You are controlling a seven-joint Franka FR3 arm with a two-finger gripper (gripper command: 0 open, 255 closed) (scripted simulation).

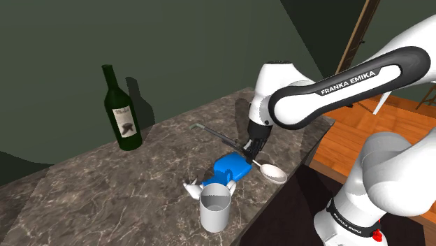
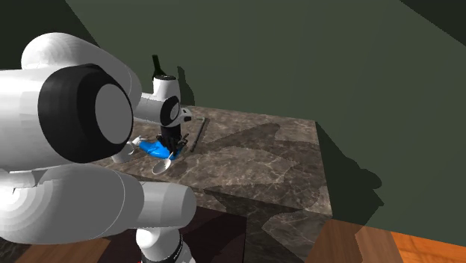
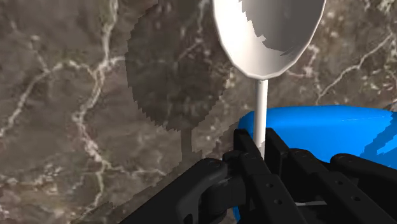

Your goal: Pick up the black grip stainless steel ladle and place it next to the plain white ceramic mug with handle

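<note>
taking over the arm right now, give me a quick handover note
Gripper: jaws shut on the ladle stem; the bowl looks raised off the counter, judging by its offset shadow.
Mug: upright on the counter, with a blue object between it and the ladle.
Done: grasp and lift.
Left: carry the ladle over to the mug, set it down beside it, release.

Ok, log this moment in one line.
gripper: shut on ladle | ladle: held over counter, by blue object | mug: upright, apart

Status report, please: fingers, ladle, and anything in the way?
Fingers shut on ladle stem. Ladle looks lifted off counter. Blue object beside mug, below ladle.
</note>
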